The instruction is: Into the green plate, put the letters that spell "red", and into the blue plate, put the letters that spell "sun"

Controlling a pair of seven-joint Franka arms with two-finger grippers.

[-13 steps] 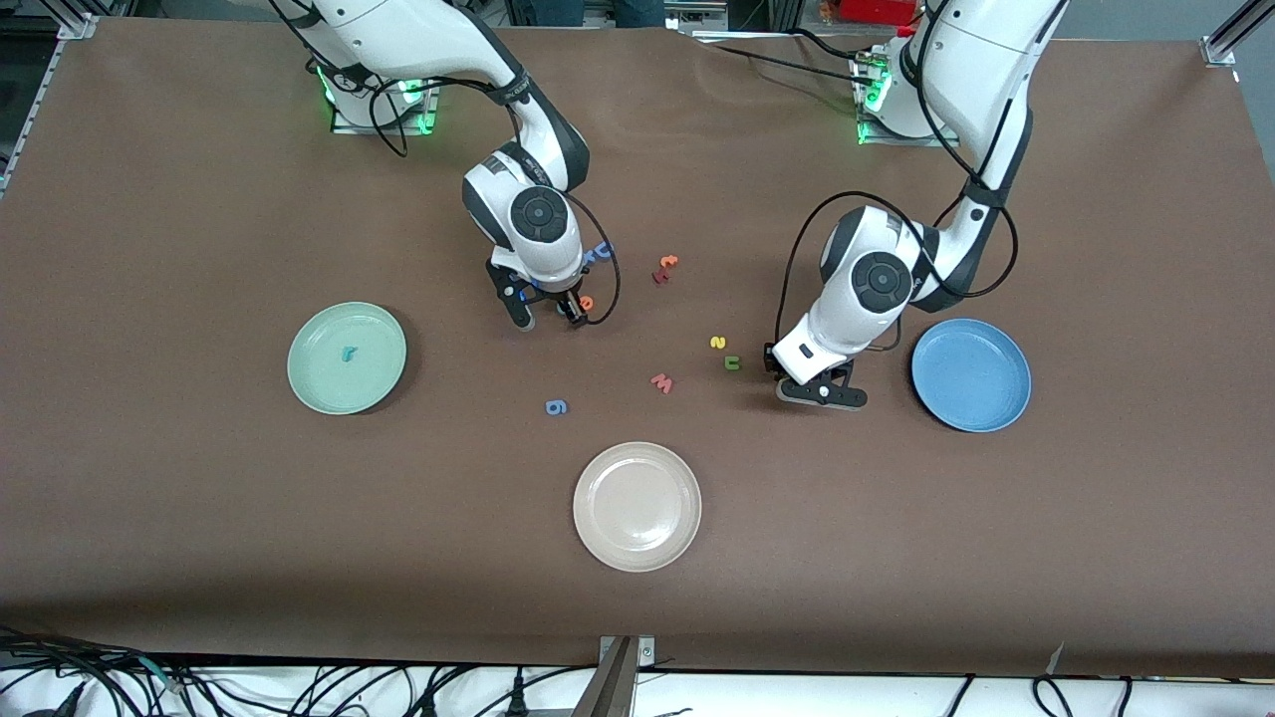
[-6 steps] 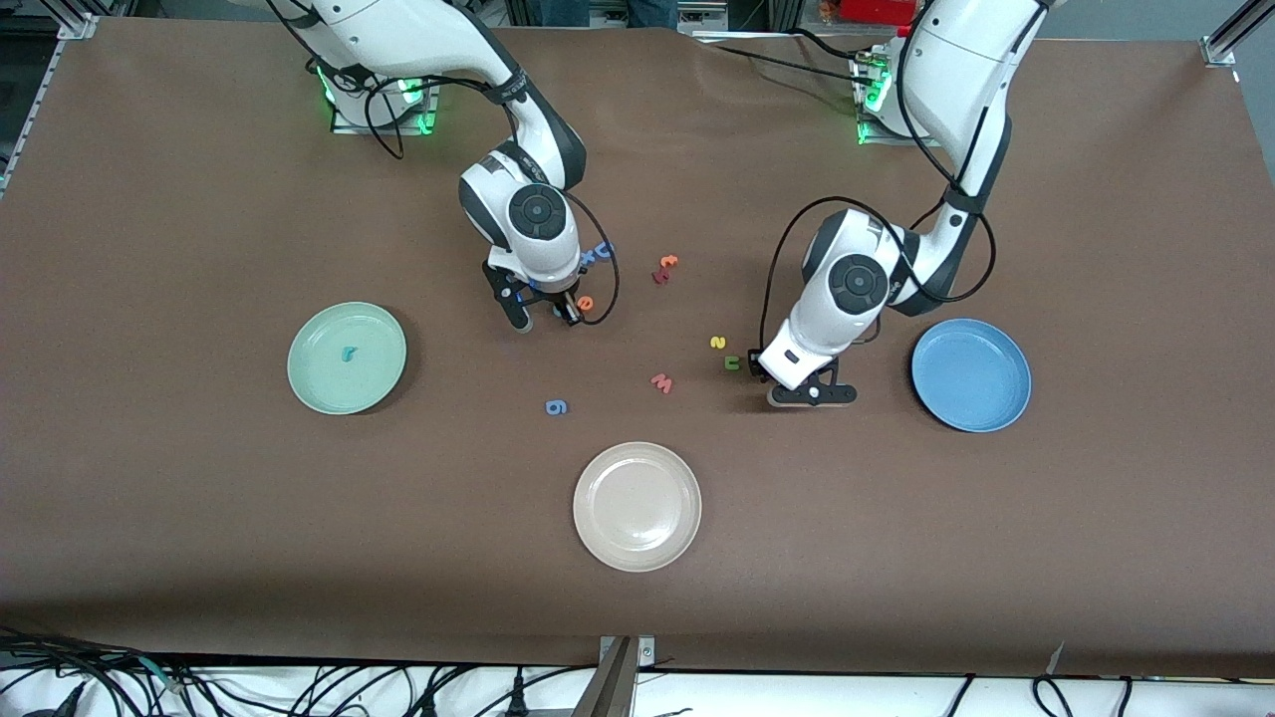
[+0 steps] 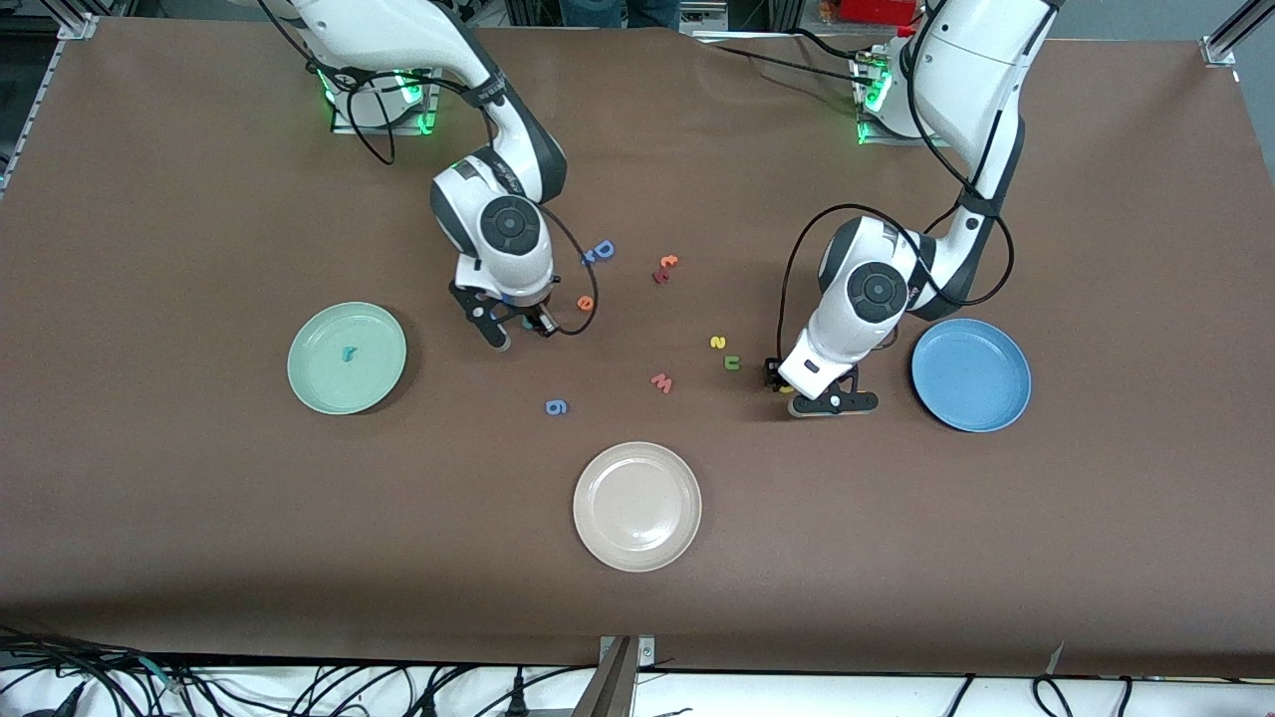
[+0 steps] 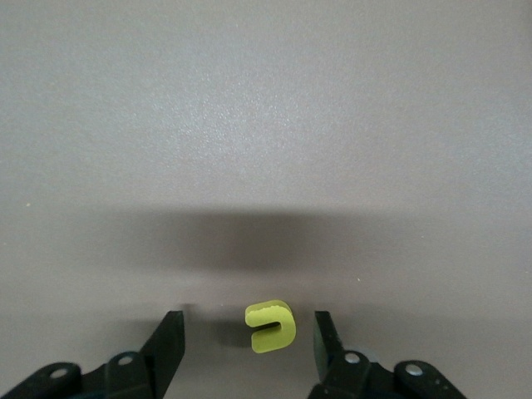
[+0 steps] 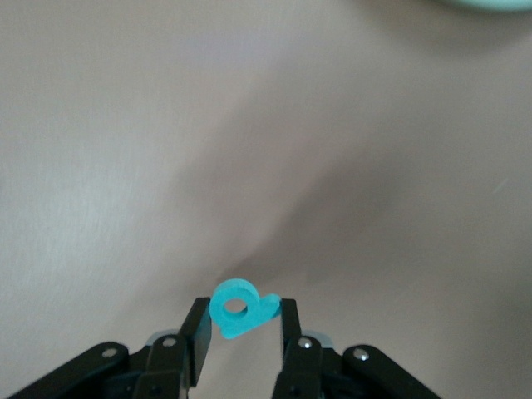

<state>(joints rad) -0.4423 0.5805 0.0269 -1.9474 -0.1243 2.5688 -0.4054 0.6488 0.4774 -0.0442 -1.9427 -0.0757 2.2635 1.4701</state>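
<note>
Even, bright overhead light; soft shadows pool under both arms; wrist views look paler, with slightly soft edges.

In the front view the right gripper (image 3: 518,327) hides nearly all of the teal "d" (image 5: 239,307). The yellow arch (image 4: 271,325) shows there only as a speck under the left gripper (image 3: 809,390). The green plate (image 5: 490,3) is cut by the right wrist view's edge. Both grippers' bodies run off the wrist views.

Worktop (image 3: 199,558) brown. Green plate (image 3: 309,378) mint, teal "r" (image 3: 348,353). Blue plate (image 3: 971,374) bright blue. Third plate (image 3: 637,506) cream. "d" (image 5: 239,308) teal; arch letter (image 4: 271,326) yellow.
</note>
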